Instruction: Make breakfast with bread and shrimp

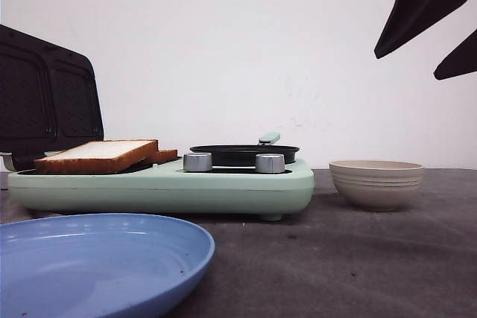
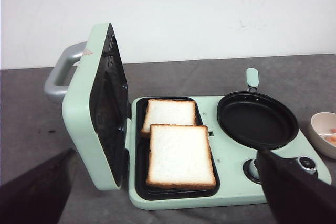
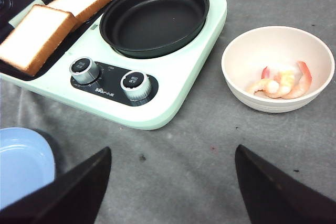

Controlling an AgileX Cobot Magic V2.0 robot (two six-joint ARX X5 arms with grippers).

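Grey tabletop (image 3: 199,156), white wall | bread (image 2: 178,150): two slices overlapping on open sandwich plate, lid (image 2: 100,108) up, apparently for toasting | shrimp (image 3: 281,83) in beige bowl (image 3: 236,77) right of empty pan (image 3: 155,19) | right pincer (image 3: 173,187) wide open, empty, raised near bowl | left pincer (image 2: 163,192) open, empty | blue plate (image 1: 97,258) near-left.

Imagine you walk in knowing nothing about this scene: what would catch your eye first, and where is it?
First, the mint-green breakfast maker with its lid raised, and two slices of bread lying overlapped on its dark grill plate. Beside them, on the same appliance, sits an empty black frying pan. Next to the appliance, a beige bowl holds pinkish shrimp, and a blue plate lies in front.
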